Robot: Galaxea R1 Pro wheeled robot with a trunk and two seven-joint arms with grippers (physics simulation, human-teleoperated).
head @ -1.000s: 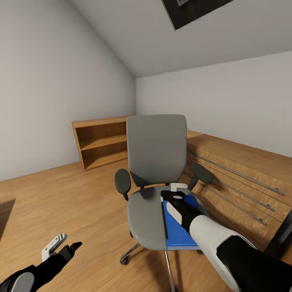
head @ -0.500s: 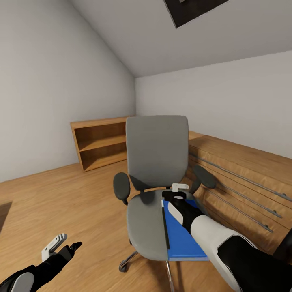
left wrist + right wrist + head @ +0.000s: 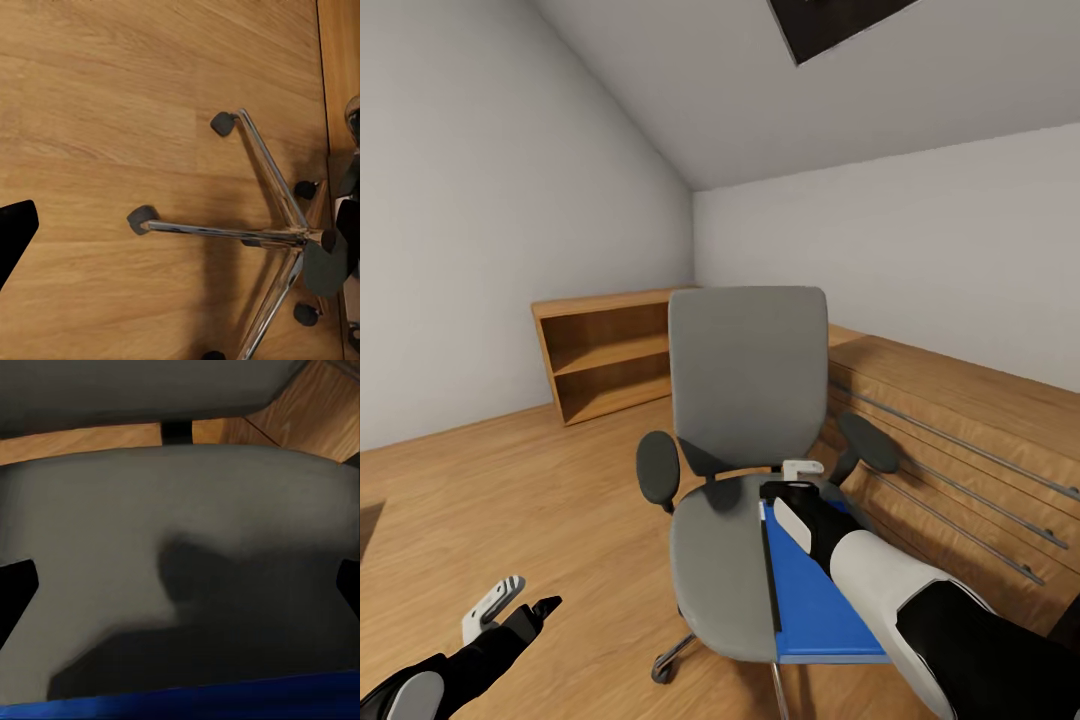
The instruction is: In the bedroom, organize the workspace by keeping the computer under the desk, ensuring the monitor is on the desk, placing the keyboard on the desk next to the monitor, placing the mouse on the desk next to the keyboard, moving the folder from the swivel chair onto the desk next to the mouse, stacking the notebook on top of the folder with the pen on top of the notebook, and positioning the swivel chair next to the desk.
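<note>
The swivel chair (image 3: 745, 370) faces me, with a grey seat and backrest and black armrests. The blue folder (image 3: 810, 600) lies flat on the right half of its seat, black spine toward the seat's middle. My right gripper (image 3: 800, 478) hovers low over the folder's far end, near the backrest; I cannot tell whether it touches. In the right wrist view its fingertips (image 3: 16, 592) stand wide apart over the grey seat, with the folder's edge (image 3: 225, 701) in the foreground. My left gripper (image 3: 510, 605) hangs open over the floor, left of the chair. The left wrist view looks down on the chair's chrome base (image 3: 277, 232).
A low open wooden bookshelf (image 3: 610, 360) stands against the back wall. A light wooden dresser with long bar handles (image 3: 960, 420) runs along the right, close behind the chair. A dark-framed skylight (image 3: 830, 25) sits in the sloped ceiling. Wood floor (image 3: 510, 500) spreads to the left.
The whole view has crept closer to the chair, which now looks larger and lower. Both arms keep the same pose, and the folder stays in place on the seat.
</note>
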